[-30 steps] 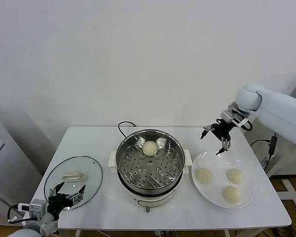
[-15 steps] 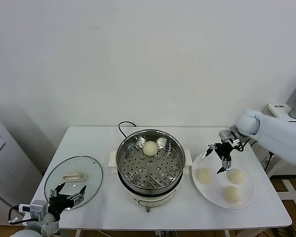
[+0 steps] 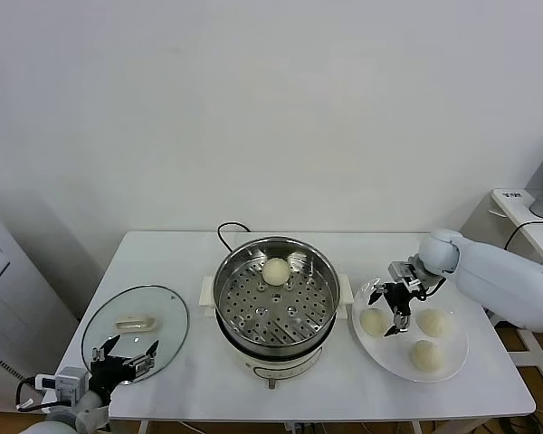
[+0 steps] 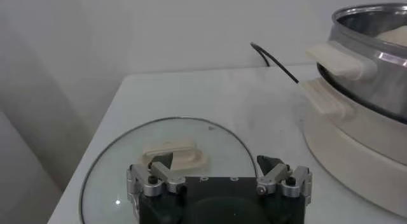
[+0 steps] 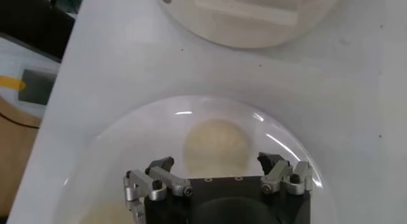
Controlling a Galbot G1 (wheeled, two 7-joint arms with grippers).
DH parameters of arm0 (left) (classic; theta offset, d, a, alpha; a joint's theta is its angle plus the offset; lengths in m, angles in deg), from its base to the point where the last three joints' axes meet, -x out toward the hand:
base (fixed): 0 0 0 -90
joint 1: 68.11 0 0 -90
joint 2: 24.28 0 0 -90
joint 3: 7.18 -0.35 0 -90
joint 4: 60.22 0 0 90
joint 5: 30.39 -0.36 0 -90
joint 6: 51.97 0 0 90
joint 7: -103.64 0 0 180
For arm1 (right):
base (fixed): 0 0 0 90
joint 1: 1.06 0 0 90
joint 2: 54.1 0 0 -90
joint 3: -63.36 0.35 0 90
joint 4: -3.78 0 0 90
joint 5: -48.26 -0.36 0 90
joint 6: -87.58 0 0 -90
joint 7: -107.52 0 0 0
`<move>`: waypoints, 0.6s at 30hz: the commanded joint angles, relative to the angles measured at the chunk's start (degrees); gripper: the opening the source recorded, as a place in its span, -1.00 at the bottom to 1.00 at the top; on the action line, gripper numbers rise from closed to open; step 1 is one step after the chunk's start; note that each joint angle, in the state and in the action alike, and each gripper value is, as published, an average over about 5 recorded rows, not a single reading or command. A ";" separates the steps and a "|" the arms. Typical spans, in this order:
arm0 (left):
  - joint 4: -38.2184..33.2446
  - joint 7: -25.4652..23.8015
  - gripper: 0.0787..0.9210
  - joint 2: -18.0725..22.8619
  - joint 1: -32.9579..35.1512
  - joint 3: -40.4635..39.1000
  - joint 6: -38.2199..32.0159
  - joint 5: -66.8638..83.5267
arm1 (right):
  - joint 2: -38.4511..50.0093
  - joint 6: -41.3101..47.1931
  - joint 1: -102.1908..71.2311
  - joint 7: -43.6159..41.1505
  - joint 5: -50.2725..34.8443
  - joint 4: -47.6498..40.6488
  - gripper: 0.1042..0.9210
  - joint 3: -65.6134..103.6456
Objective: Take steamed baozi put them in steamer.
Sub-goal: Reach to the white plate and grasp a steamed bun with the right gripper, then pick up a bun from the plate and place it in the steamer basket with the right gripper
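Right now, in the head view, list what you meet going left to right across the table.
left gripper → glass lid → steamer holding one baozi → right gripper → plate with three baozi

We see the steamer (image 3: 273, 303), a round, shiny steel pot with a perforated tray, standing upright on its white base with the lid off. One steamed baozi (image 3: 275, 270), cream-white, smooth and domed, rests on the tray near the far wall. Three more baozi sit apart from one another to the steamer's right (image 3: 373, 321), (image 3: 431, 322), (image 3: 424, 354).
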State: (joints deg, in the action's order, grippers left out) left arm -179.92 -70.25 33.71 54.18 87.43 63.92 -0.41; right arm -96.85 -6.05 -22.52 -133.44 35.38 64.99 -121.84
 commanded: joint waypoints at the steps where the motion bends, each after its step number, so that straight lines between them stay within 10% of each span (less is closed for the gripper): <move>1: -0.06 -0.01 0.77 -0.01 0.06 0.07 -0.01 -0.02 | -0.73 0.82 -3.00 0.86 0.93 -0.98 0.38 2.51; 10: -0.40 0.21 0.77 0.29 -0.04 0.11 0.40 -0.03 | 1.14 1.48 -1.11 0.08 1.22 0.48 -0.19 1.46; 18: -0.93 0.62 0.77 0.63 -0.11 0.10 1.08 -0.21 | 6.67 3.67 10.95 -1.80 -6.13 6.45 -0.24 -6.51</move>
State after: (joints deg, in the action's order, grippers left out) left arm -180.84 -69.66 34.31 54.08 87.54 64.91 -0.61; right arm -92.76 -3.20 -17.80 -134.77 32.89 68.65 -124.78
